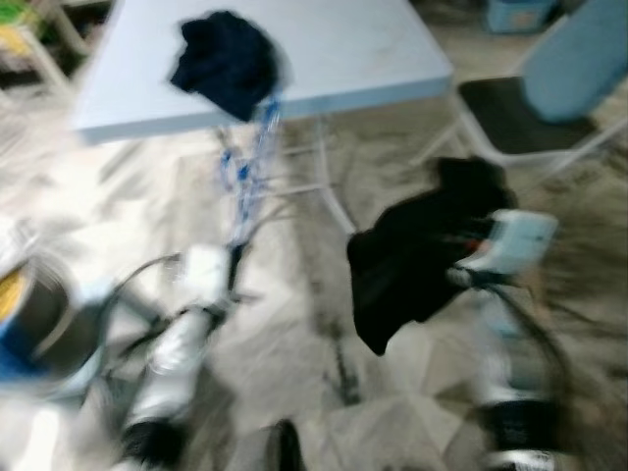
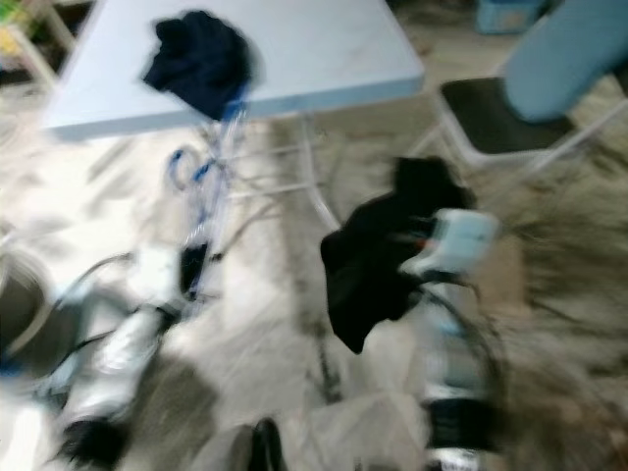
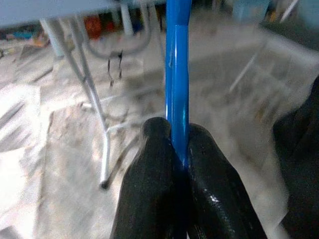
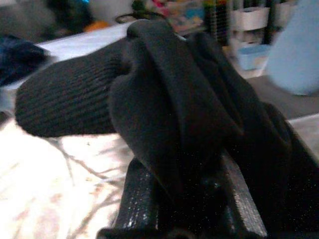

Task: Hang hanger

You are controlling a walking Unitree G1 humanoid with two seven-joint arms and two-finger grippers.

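Observation:
A blue hanger (image 3: 177,74) stands upright in front of me, and my left gripper (image 3: 178,134) is shut on its shaft. In the blurred left eye view the hanger (image 1: 250,162) rises from that gripper (image 1: 234,263) toward the table's front edge. A black knitted garment (image 1: 412,260) hangs bunched at mid right. My right gripper (image 4: 187,199) is shut on the garment (image 4: 164,99), which covers its fingertips.
A pale blue folding table (image 1: 343,49) stands ahead with a dark blue garment (image 1: 226,59) near its front edge. A chair (image 1: 510,113) with a dark seat and a light blue cover (image 1: 579,59) is at the right. A round container (image 1: 25,314) sits at the left.

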